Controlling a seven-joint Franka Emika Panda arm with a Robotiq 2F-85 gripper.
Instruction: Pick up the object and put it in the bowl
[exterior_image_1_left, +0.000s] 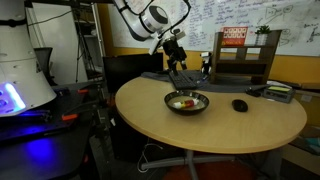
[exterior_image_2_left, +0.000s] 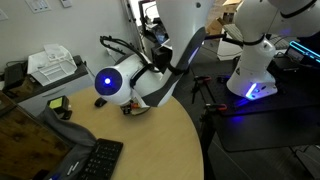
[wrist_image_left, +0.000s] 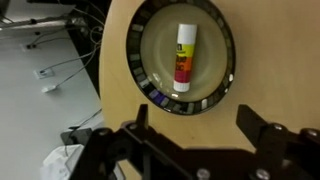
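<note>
nothing was legible. the whiteboard (exterior_image_1_left: 262, 15) in an exterior view carried handwriting too small to read, and a red sign (exterior_image_1_left: 232, 37) likewise; the label on the object (wrist_image_left: 183, 58) in the wrist view was blurred.

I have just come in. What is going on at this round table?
A single robot arm is working over the round light wooden table. Its gripper hangs open and empty above the wide shallow bowl with a dark rim and cream inside. The small white and red stick-shaped object already lies flat inside the bowl, so the placing appears done. A black oval mouse-like thing sits on the table, apart from the bowl.
</note>
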